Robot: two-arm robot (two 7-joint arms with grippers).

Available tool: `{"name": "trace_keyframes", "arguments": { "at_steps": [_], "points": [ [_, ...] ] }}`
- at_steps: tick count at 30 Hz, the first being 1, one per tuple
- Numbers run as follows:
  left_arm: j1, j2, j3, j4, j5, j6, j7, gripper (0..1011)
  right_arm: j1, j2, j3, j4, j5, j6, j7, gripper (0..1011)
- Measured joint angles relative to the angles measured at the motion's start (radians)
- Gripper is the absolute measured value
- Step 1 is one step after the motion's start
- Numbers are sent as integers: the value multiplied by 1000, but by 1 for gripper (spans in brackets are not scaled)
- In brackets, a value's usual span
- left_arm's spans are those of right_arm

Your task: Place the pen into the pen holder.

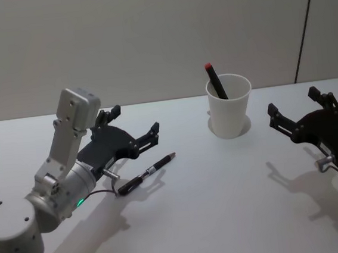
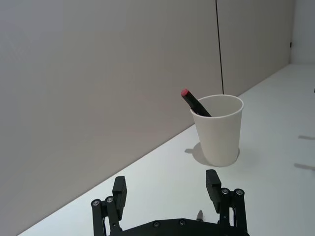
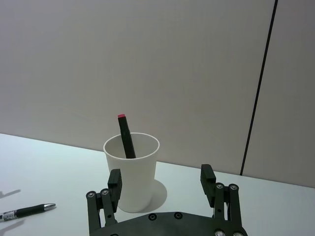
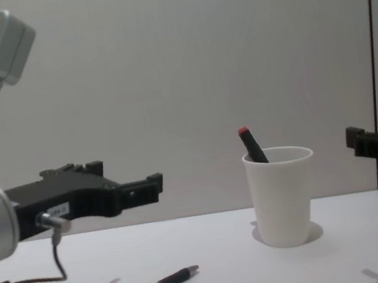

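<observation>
Black pen (image 1: pixel 147 175) beneath left claw (image 1: pixel 136 121)

The cup (image 1: pixel 230 113) stands on the table (image 1: pixel 237 215), with one pen (image 1: pixel 215 81) leaning inside it. A loose pen (image 1: pixel 147 174) lies on the table, left of the cup and nearer the robot.

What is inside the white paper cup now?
One black pen with a red top leans inside the cup, poking above the rim. Its lower part and the cup's bottom are hidden by the wall.

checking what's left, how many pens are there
2: one red-tipped pen leaning in the pen holder, one black pen lying on the table by the left hand. Holder's inside partly hidden.
</observation>
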Motion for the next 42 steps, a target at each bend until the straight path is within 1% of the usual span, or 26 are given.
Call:
{"name": "trace_keyframes", "arguments": {
  "at_steps": [4, 7, 8, 11, 13, 14, 16, 17, 18, 20, 21, 23, 24, 26, 27, 31, 34, 42],
  "points": [
    [4, 17, -8, -3, -10, 16, -33, 1001, 0, 0, 0, 0, 0, 0, 0, 1002],
    [4, 32, -16, -4, -16, 33, -75, 1001, 0, 0, 0, 0, 0, 0, 0, 1002],
    [4, 32, -16, -4, -16, 33, -75, 1001, 0, 0, 0, 0, 0, 0, 0, 1002],
    [1, 43, -20, -2, -17, 51, -123, 1001, 0, 0, 0, 0, 0, 0, 0, 1002],
    [-2, 46, -22, 0, -17, 59, -142, 1001, 0, 0, 0, 0, 0, 0, 0, 1002],
    [-7, 49, -23, 4, -17, 68, -167, 1001, 0, 0, 0, 0, 0, 0, 0, 1002],
    [-11, 51, -24, 8, -17, 76, -187, 1001, 0, 0, 0, 0, 0, 0, 0, 1002],
    [-16, 53, -25, 12, -16, 86, -210, 1001, 0, 0, 0, 0, 0, 0, 0, 1002],
    [-16, 53, -25, 12, -16, 86, -210, 1001, 0, 0, 0, 0, 0, 0, 0, 1002],
    [-25, 54, -25, 20, -14, 101, -241, 1001, 0, 0, 0, 0, 0, 0, 0, 1002],
    [-30, 54, -25, 26, -12, 111, -263, 1001, 0, 0, 0, 0, 0, 0, 0, 1002],
    [-37, 54, -25, 33, -10, 122, -283, 1001, 0, 0, 0, 0, 0, 0, 0, 1002],
    [-44, 54, -25, 40, -6, 133, -304, 1001, 0, 0, 0, 0, 0, 0, 0, 1002],
    [-51, 52, -25, 49, -2, 143, -320, 1001, 0, 0, 0, 0, 0, 0, 0, 1002],
    [-58, 50, -23, 58, 3, 152, -340, 1001, 0, 0, 0, 0, 0, 0, 0, 1002],
    [-75, 43, -20, 78, 16, 171, -371, 1001, 0, 0, 0, 0, 0, 0, 0, 1002],
    [-97, 32, -14, 104, 34, 193, -400, 1001, 0, 0, 0, 0, 0, 0, 0, 1002],
    [-130, 9, -3, 152, 58, 232, -421, 1001, 0, 0, 0, 0, 0, 0, 0, 1002]
  ]
}}
